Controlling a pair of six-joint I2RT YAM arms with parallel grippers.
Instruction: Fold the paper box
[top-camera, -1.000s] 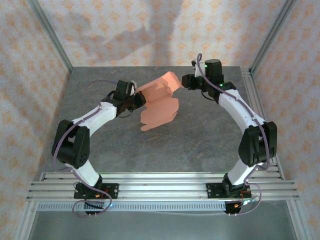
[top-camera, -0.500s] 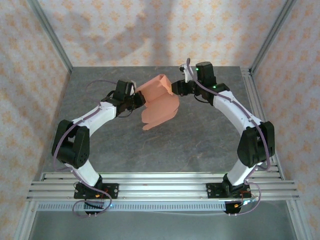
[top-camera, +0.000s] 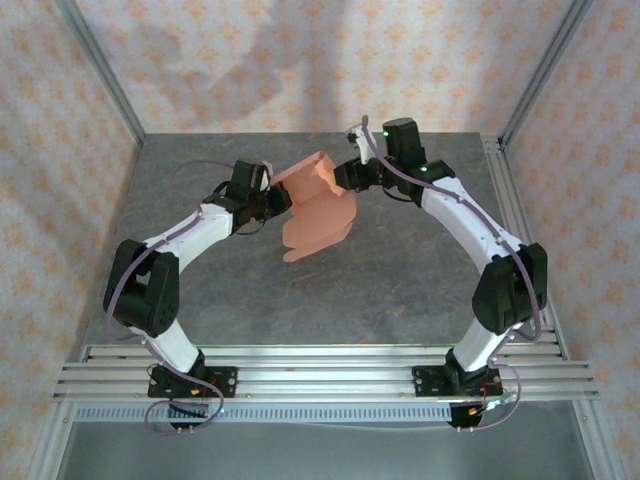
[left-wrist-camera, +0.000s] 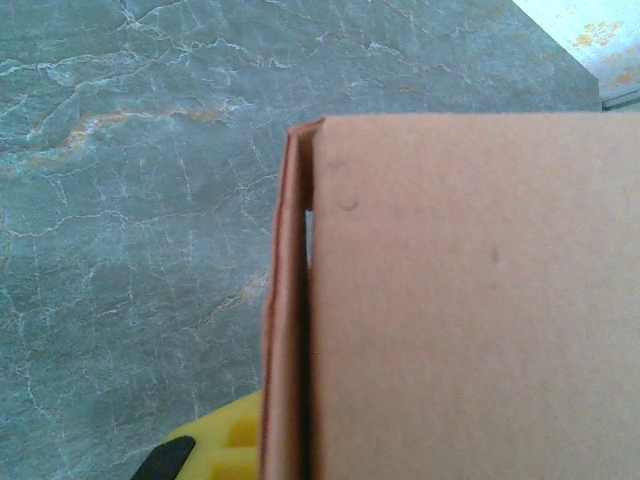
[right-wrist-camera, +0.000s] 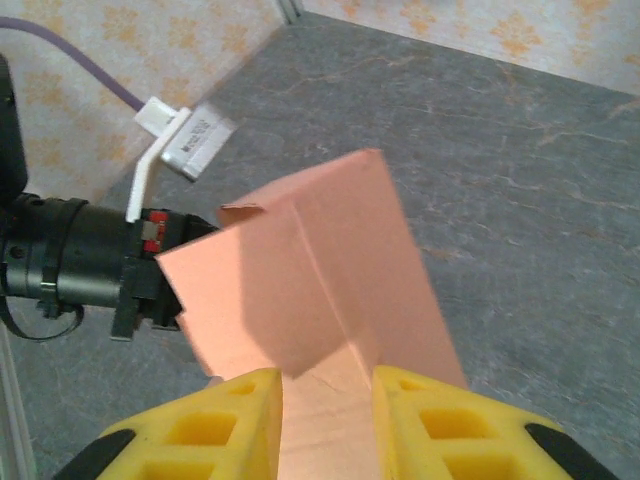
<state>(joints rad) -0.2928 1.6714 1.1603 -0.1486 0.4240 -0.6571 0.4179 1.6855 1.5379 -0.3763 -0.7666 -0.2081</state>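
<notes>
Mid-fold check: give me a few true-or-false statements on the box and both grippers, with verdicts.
1. The left gripper is shut on the paper box. True.
2. The box is a flat, unfolded sheet. False: its panels stand folded at angles.
3. The right gripper has both fingers on the same side of a card panel. True.
4. The box is blue. False: it is salmon-orange.
</notes>
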